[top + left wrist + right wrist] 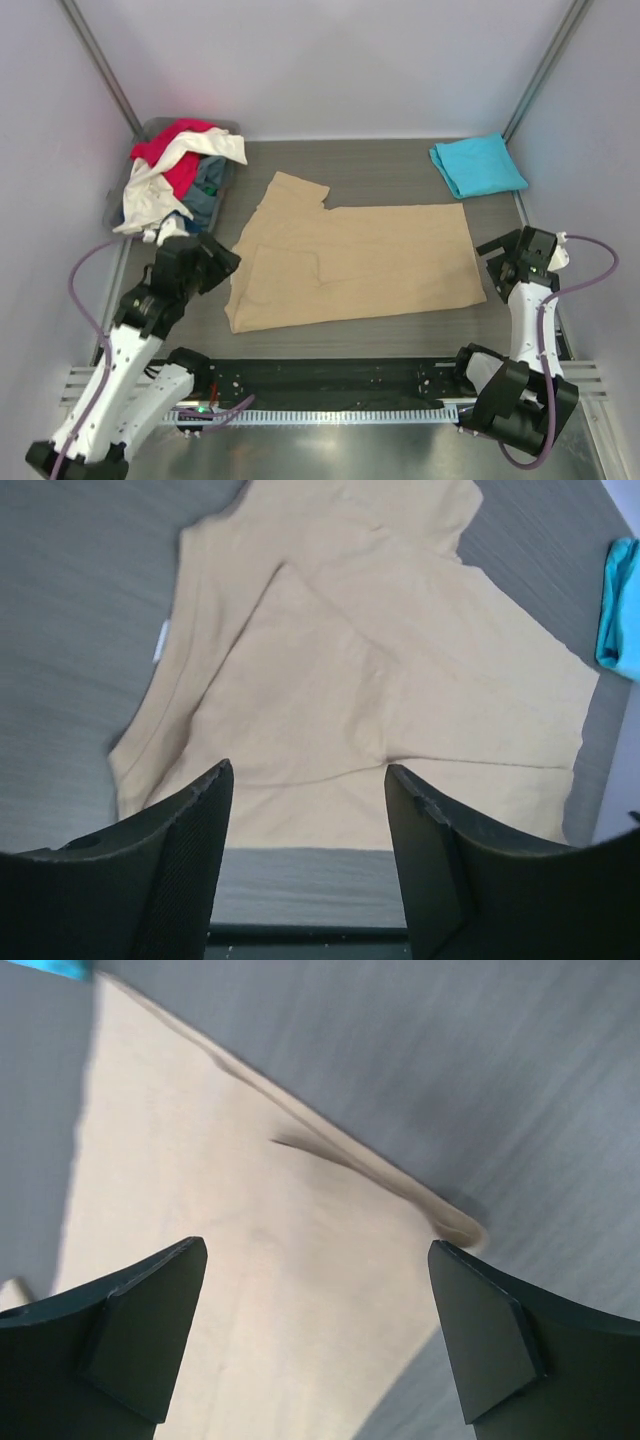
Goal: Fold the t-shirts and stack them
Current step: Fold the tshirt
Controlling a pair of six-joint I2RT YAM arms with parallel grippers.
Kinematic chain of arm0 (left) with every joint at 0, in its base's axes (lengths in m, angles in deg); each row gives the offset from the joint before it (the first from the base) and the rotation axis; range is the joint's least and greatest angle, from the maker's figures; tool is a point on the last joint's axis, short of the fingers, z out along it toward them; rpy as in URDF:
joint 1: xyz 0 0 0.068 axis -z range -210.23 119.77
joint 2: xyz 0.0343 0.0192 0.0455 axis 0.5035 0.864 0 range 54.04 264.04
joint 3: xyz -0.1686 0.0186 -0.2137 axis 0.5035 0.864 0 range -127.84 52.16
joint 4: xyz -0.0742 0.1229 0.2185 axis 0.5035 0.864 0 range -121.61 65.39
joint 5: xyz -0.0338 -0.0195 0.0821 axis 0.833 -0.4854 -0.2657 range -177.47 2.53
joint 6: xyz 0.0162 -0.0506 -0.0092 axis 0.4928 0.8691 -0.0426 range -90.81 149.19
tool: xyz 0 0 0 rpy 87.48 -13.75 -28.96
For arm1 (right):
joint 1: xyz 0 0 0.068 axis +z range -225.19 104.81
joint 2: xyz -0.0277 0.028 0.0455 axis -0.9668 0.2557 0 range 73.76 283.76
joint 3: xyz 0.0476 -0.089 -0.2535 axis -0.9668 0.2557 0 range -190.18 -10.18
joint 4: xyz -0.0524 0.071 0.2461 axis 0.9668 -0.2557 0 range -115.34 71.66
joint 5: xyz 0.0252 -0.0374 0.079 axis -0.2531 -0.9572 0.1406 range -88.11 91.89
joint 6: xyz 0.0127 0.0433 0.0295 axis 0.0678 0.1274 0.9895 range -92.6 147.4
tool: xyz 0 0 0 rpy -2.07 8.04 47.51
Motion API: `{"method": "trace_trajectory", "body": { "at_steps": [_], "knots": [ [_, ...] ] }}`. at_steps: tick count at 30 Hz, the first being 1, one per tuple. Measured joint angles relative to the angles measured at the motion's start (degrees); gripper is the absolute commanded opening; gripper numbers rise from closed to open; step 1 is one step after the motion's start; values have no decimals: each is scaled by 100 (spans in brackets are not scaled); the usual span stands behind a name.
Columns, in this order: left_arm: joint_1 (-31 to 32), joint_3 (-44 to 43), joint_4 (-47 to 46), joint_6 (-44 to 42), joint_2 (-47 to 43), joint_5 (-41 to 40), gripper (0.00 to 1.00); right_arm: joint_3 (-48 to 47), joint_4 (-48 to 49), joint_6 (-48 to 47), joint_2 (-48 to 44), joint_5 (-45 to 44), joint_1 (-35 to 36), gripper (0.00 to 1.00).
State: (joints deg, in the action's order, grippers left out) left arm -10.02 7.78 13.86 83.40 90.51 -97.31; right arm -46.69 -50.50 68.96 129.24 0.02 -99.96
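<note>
Now both my left tool [308, 770] and right tool [318, 1250] stand open and empty; the tan t-shirt [360, 260] lies half-folded on the desk [380, 165] between them. Its corner near my right tool curls, so a shallow pinch may catch only one layer.

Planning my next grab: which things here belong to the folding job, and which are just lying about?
Job:
- tan t-shirt, spread on the table
- turquoise t-shirt, already folded
- red t-shirt, white t-shirt and dark blue-grey t-shirt, heaped together

Lying about:
- grey bin under that heap
</note>
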Motion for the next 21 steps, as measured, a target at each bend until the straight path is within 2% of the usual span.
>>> {"method": "trace_trajectory", "body": {
  "at_steps": [2, 6, 10, 16, 18, 21],
  "knots": [
    [0, -474, -328, -446, 957, 173, 59, -186, 160, 35, 7, 195, 20, 98],
    [-9, -2275, -997, -1528, 3716, 501, 56, -557, 452, -37, 164, 494, 280, 98],
    [-157, -5042, -1012, -2326, 6583, 815, 53, -748, 538, -192, 267, 680, 608, 98],
    [-472, -8889, -629, -2852, 9783, 1165, 53, -763, 496, -323, 122, 918, 883, 98],
    [-601, -9571, -549, -2929, 10507, 1392, 56, -763, 492, -393, -9, 977, 1003, 98],
    [-798, -9711, -579, -2905, 11114, 1703, 52, -754, 498, -463, -157, 1060, 1134, 98]
  ]
}}
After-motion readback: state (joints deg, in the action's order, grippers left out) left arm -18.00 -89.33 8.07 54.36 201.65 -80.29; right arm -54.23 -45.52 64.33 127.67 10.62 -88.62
